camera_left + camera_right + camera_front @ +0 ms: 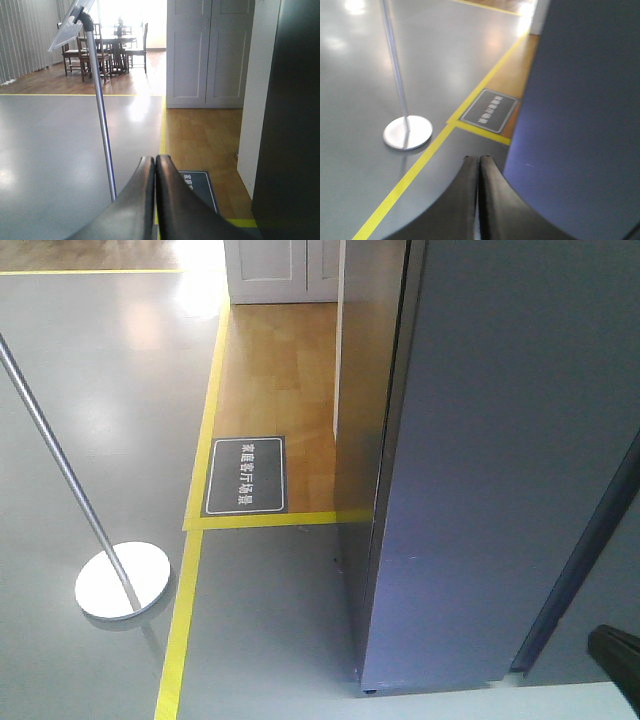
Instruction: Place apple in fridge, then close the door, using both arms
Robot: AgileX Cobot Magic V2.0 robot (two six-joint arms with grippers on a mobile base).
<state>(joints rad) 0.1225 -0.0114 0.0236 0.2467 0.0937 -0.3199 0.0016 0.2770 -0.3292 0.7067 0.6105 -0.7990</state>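
the fridge stands right of the left gripper and in front of the right one, apart from them; left gripper pressed together, empty; right gripper likewise together, holding nothing.

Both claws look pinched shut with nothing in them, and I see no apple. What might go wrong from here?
The left gripper and right gripper are shut and empty, so the apple step cannot be confirmed. The sign stand stands near the fridge; a swinging arm might knock it. The wrist views show no handle, so aiming could be poor.
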